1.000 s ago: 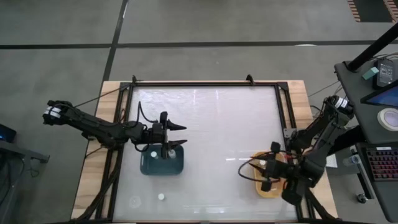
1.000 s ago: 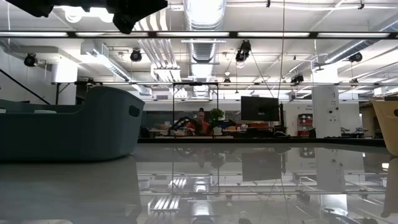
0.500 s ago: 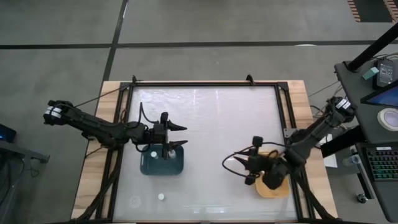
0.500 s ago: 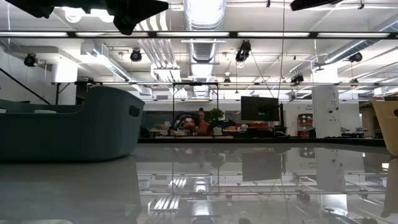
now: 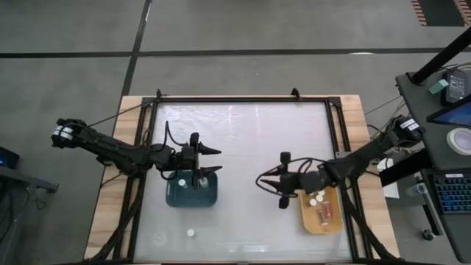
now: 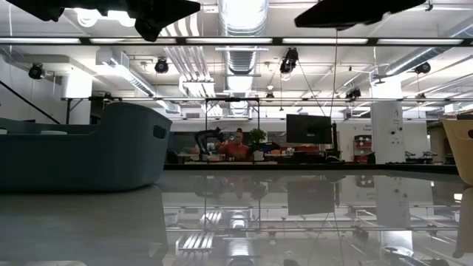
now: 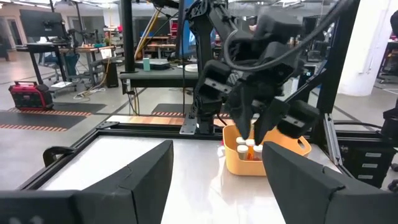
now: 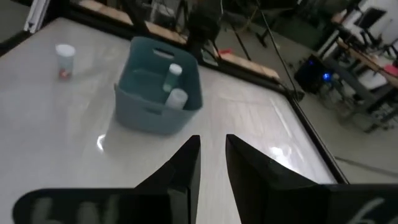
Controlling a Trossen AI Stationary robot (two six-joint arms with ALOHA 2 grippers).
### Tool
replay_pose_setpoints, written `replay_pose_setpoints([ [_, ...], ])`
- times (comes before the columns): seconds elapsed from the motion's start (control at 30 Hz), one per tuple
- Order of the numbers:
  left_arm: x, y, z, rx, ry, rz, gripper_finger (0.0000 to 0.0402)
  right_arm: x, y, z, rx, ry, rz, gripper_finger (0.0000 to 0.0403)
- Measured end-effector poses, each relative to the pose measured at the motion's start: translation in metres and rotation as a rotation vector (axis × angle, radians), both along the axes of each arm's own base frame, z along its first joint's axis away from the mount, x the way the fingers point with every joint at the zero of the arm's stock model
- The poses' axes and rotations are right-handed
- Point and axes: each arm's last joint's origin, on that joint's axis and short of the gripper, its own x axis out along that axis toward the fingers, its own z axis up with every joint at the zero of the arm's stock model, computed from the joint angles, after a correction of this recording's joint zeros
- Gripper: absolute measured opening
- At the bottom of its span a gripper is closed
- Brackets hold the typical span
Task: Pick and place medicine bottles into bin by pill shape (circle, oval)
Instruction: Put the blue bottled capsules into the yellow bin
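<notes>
The dark teal bin (image 5: 193, 193) stands at the table's left and holds two white-capped bottles (image 8: 175, 84). The yellow-orange bin (image 5: 322, 212) stands at the near right and holds several bottles (image 5: 318, 199). One loose bottle (image 5: 190, 232) stands on the table near its front edge, left of centre; it also shows in the right wrist view (image 8: 64, 57). My left gripper (image 5: 216, 160) hangs open and empty above the teal bin's far right corner. My right gripper (image 5: 278, 187) is held high just left of the yellow bin, pointing toward the teal bin, with a narrow gap between its fingers (image 8: 212, 163) and nothing in it.
The white table top between the two bins (image 5: 250, 140) is bare. A black frame (image 5: 243, 99) runs along the table's edges. In the low view the teal bin (image 6: 89, 148) is at the left, the yellow bin's wall (image 6: 465, 148) at the right. A person (image 6: 236, 150) is far behind.
My right gripper has gone from above the yellow bin toward the table's left and a little toward its far edge, and now stands left of that bin. The bottles in the yellow bin have come into sight.
</notes>
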Motion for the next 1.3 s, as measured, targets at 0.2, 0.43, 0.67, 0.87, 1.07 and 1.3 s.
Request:
replay_pose_setpoints([
  [0.2,0.0,0.0,0.0,-0.001,0.0,0.0,0.0231,0.005,-0.03,-0.016,0.019,-0.062,0.003,0.0068],
  [0.43,0.0,0.0,0.0,-0.004,0.0,0.0,0.0231,0.002,-0.053,-0.029,0.061,-0.146,0.028,0.0068],
  [0.67,0.0,0.0,0.0,-0.088,-0.007,-0.004,0.0231,-0.005,-0.061,-0.036,0.044,-0.224,0.037,0.0068],
  [0.87,0.0,0.0,0.0,-0.219,-0.017,-0.009,0.0231,-0.01,-0.063,-0.033,0.027,-0.274,0.093,0.0068],
  [1.07,0.0,-0.002,0.0,-0.297,-0.021,-0.019,0.0231,-0.021,-0.065,-0.027,0.034,-0.312,0.097,0.0068],
  [1.3,-0.002,-0.007,0.0,-0.318,-0.019,-0.045,0.0231,-0.041,-0.07,-0.025,0.041,-0.354,0.096,0.0068],
])
